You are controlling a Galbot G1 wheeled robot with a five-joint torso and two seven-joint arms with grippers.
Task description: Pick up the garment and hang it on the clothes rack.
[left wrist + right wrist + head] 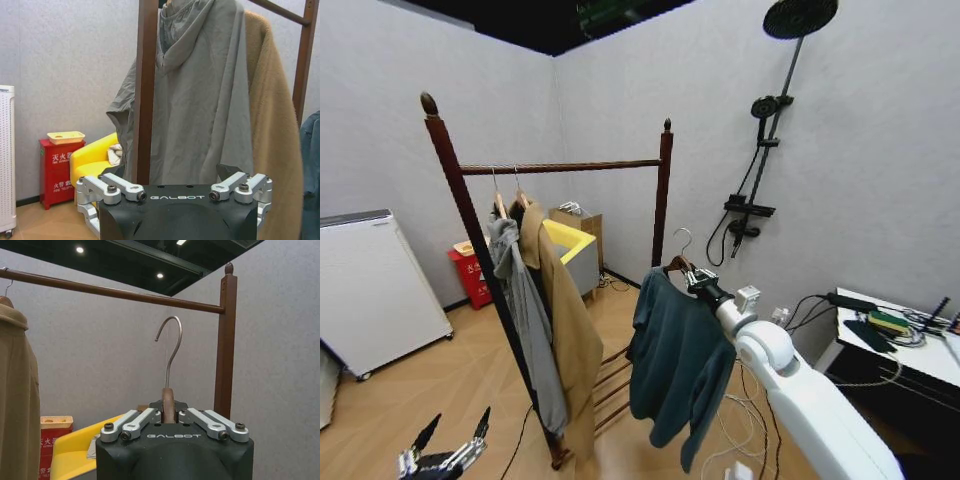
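White, smooth, rounded shell on the right arm [820, 405], with a ball-shaped joint and a small white box beside it. Black wrist block on the right gripper [169, 412], marked GALBOT in pale letters; silver links with dark screws. Same black block, lettering and silver links on the left gripper [175, 192], with black pointed fingers [424, 432].

one rack [560, 167], three garments: teal jacket [678, 365], grey jacket [525, 320], tan coat [570, 335], two grippers [445, 455] [692, 276], one yellow chair [570, 242]
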